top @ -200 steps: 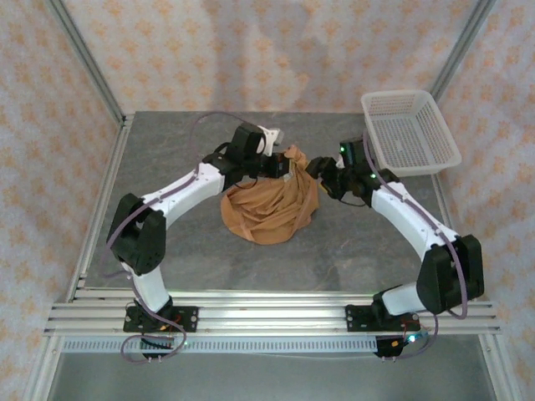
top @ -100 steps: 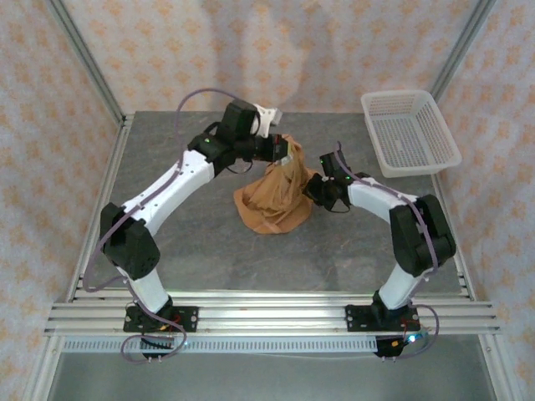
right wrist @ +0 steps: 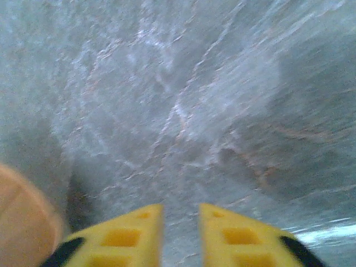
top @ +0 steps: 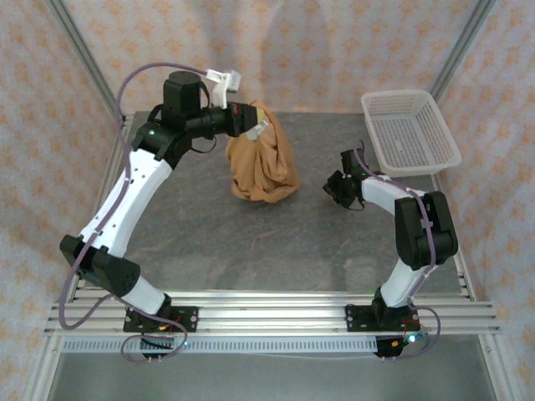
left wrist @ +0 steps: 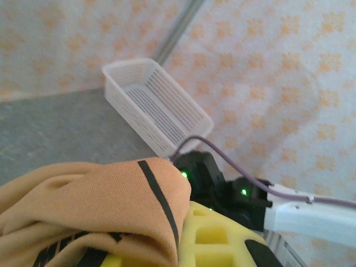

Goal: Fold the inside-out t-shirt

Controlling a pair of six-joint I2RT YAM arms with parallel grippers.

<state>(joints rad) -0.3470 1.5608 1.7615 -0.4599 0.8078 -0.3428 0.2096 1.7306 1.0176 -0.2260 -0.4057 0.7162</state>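
Caramel shirt (top: 261, 167) hangs bunched from the left gripper (top: 251, 119), which is clenched on its top edge, well left of the basket (top: 373, 134). The right gripper (top: 336, 185), between shirt and basket, stands slightly parted and empty. The step looks like lifting the shirt to open it out; next, the right gripper needs a hold on a hanging edge.

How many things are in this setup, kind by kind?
Robot arms: 2 (left arm, right arm)
Orange-tan t-shirt: 1
White basket: 1
Total: 4
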